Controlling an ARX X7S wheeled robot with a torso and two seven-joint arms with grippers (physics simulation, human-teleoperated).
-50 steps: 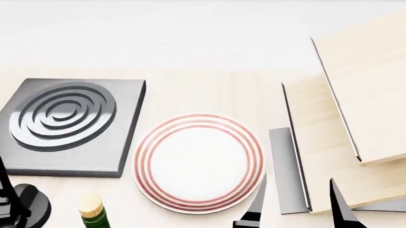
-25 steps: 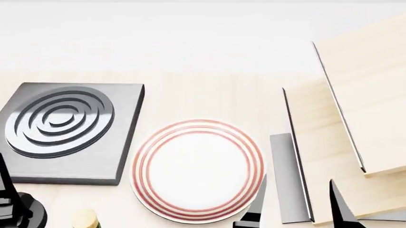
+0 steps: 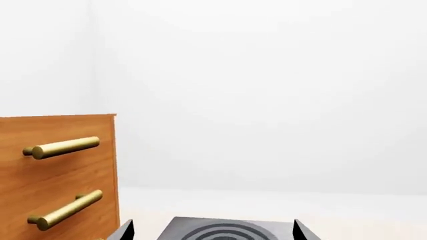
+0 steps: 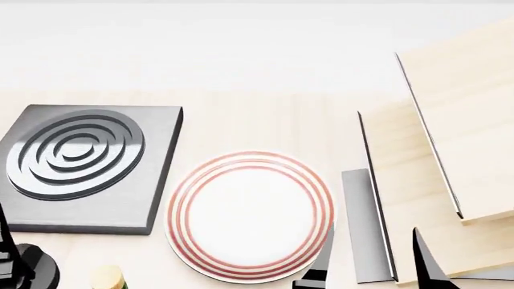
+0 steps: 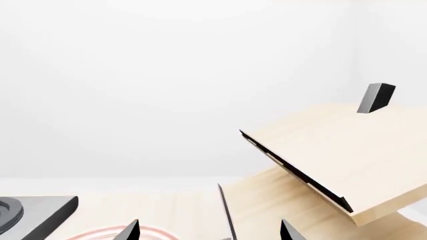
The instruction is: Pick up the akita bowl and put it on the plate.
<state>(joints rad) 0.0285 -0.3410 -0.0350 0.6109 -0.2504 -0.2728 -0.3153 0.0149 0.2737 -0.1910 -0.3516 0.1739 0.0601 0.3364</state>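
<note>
The plate (image 4: pixel 250 215), white with thin red rings round its rim, lies flat on the light wooden table in the head view. A sliver of its rim (image 5: pixel 93 233) shows in the right wrist view. The akita bowl is out of view in every frame. My right gripper (image 4: pixel 371 270) sits at the lower edge just right of the plate, open, with nothing between its fingers (image 5: pixel 288 231). My left gripper (image 3: pixel 212 232) is open too, its dark fingertips (image 3: pixel 125 231) either side of the burner ahead of it. Part of the left arm (image 4: pixel 20 262) shows at the lower left.
A dark grey square stove burner (image 4: pixel 80 165) with raised rings lies left of the plate. Tilted light wooden panels (image 4: pixel 449 150) with dark edges fill the right side. A cork-topped green bottle (image 4: pixel 108 278) stands at the bottom left. A brown drawer unit (image 3: pixel 53 175) has brass handles.
The whole scene has slid slightly down in the head view, so the bottle now barely shows. The right gripper's fingers have dropped a little lower in the frame. Both grippers stay open.
</note>
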